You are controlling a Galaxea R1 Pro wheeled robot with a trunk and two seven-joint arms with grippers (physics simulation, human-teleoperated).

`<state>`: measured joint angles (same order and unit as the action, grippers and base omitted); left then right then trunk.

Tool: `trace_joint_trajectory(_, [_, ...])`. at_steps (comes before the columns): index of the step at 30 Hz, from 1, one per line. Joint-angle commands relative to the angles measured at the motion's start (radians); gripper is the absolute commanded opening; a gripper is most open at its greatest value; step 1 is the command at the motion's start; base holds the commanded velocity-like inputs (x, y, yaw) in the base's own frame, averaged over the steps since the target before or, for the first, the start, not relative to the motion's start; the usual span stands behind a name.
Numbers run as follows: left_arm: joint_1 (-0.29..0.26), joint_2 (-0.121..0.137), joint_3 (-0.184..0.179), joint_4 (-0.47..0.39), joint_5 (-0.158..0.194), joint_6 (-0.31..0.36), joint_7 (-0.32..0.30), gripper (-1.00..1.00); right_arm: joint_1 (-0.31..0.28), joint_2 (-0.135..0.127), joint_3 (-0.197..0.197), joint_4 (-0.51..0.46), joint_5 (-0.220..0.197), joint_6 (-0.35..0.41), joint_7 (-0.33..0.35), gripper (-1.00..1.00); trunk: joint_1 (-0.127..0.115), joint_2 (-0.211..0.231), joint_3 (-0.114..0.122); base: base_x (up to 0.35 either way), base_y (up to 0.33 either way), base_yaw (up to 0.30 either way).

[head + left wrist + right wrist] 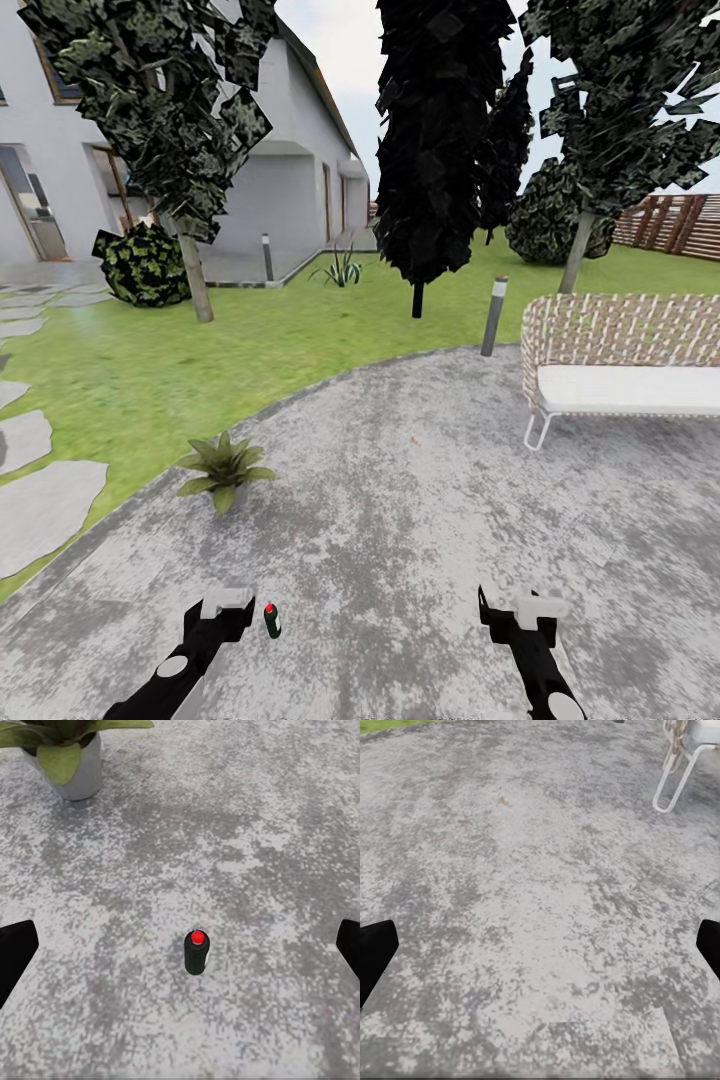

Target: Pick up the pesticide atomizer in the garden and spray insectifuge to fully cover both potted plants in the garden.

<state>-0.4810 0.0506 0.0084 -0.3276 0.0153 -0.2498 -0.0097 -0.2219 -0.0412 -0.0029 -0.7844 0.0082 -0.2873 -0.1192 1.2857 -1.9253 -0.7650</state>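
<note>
atomizer: pesticide atomizer sits on the grey patio at the lower left of the head frame, just right of your left gripper. In the left wrist view it is at frame centre, between the two finger tips and well apart from both.
axis: looks upright; long axis roughly vertical, red cap up. Red tip faces the wrist camera, dark green body below it. Can't tell which way the nozzle faces.
left gripper: jaws wide; black fingertips sit at the far left and right frame edges, nothing between them but the bottle on the ground. Not touching it.
right gripper: right gripper at lower right of the head frame, over bare patio. Wide too; fingertips at both side edges of its wrist view, holding nothing.
plant: one potted plant at left centre of the head frame, just inside the patio rim beside the lawn. In the left wrist view its grey pot is in the upper left corner, well apart from the bottle.
edges: patio rim curves from lower left up to mid right. Stepping stones at the far left.
room: open stone all round the bottle and between your arms. Bench at right centre, its white leg in the upper right of the right wrist view, well clear. Bollard light stands at the rim, left of the bench.
</note>
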Motion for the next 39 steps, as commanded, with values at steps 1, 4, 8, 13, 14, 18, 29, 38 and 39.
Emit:
trace_joint_trajectory(1, [-0.001,0.0,0.001,0.001,0.002,-0.003,-0.001,1.0,-0.001,0.0,0.001,0.001,0.001,-0.003,-0.003,1.0,0.004,-0.008,-0.006,0.0,0.0,0.0])
trace_joint_trajectory(4, [-0.001,0.0,0.001,0.001,0.002,-0.003,-0.001,1.0,-0.001,0.0,0.001,0.001,0.001,-0.003,-0.003,1.0,0.015,-0.029,-0.02,0.0,0.0,0.0])
trace_joint_trajectory(8, [-0.001,0.0,0.001,0.001,0.002,-0.003,-0.001,1.0,-0.001,0.0,0.001,0.001,0.001,-0.003,-0.003,1.0,0.031,-0.057,-0.039,0.0,0.0,0.0])
trace_joint_trajectory(13, [-0.001,0.0,0.001,0.001,0.002,-0.003,-0.001,1.0,-0.001,0.0,0.001,-0.002,0.001,-0.003,-0.003,1.0,0.05,-0.092,-0.062,0.0,0.0,0.0])
trace_joint_trajectory(14, [-0.001,0.0,0.001,0.001,0.002,-0.003,-0.001,1.0,-0.001,0.0,0.001,-0.001,0.001,-0.003,-0.003,1.0,0.054,-0.099,-0.067,0.0,0.0,0.0])
trace_joint_trajectory(18, [-0.001,0.0,0.001,0.001,0.002,-0.003,-0.001,1.0,0.0,0.0,0.001,0.0,0.001,-0.003,-0.003,1.0,0.069,-0.127,-0.086,0.0,0.0,0.0])
trace_joint_trajectory(29, [-0.001,0.0,0.0,0.001,0.002,-0.003,-0.001,1.0,-0.001,0.0,0.001,-0.002,0.001,-0.003,-0.003,1.0,0.111,-0.204,-0.138,0.0,0.0,0.0])
trace_joint_trajectory(38, [-0.001,0.0,0.001,0.001,0.001,-0.003,-0.001,1.0,0.0,0.0,0.001,-0.002,0.001,-0.003,-0.003,1.0,0.146,-0.267,-0.181,0.0,0.0,0.0])
trace_joint_trajectory(39, [-0.001,0.0,0.001,0.001,0.001,-0.003,-0.001,1.0,0.0,0.0,0.001,-0.002,0.001,-0.003,-0.003,1.0,0.149,-0.274,-0.185,0.0,0.0,0.0])
